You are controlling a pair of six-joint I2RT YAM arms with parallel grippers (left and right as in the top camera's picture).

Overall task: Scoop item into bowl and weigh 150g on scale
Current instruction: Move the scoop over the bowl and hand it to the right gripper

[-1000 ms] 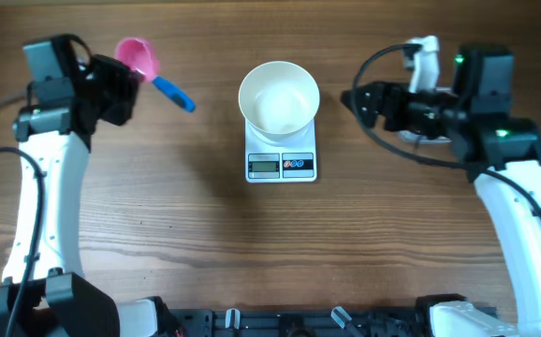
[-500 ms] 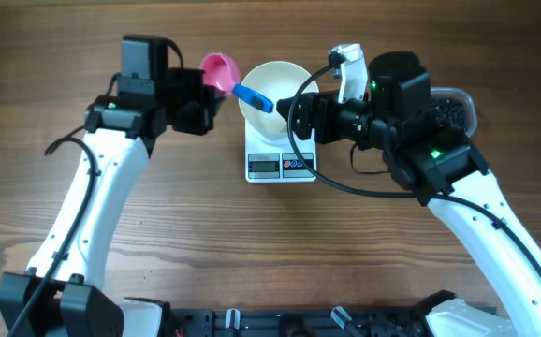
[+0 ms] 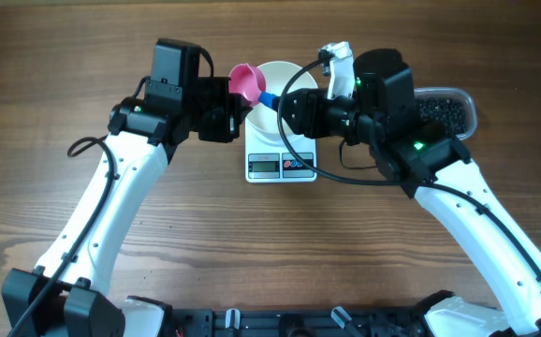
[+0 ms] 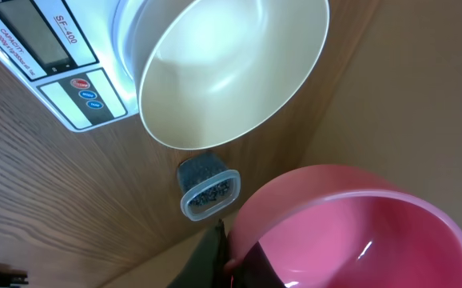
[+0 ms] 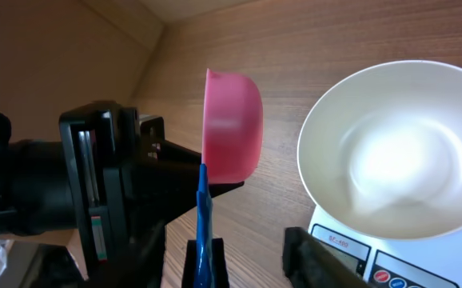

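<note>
The white bowl (image 3: 285, 80) stands empty on the white scale (image 3: 281, 165). My left gripper (image 3: 234, 96) is shut on the rim of an empty pink scoop (image 3: 245, 80) held at the bowl's left rim; the pinch shows low in the left wrist view (image 4: 225, 258). The scoop's blue handle (image 5: 202, 216) runs between my right gripper's (image 5: 251, 244) fingers. It touches neither finger; they stand well apart, so these jaws are open. The item, small black beads (image 3: 444, 109), fills a clear tub at the right.
The clear tub (image 4: 209, 190) sits on the wood table just beyond the bowl (image 4: 231, 72) in the left wrist view. Both arms crowd the space above the scale (image 5: 391, 264). Cables loop off the right arm.
Both arms have swung inward. The left one carried the pink scoop right to the bowl's rim. The right gripper came to the blue handle and its jaws have narrowed around it.
</note>
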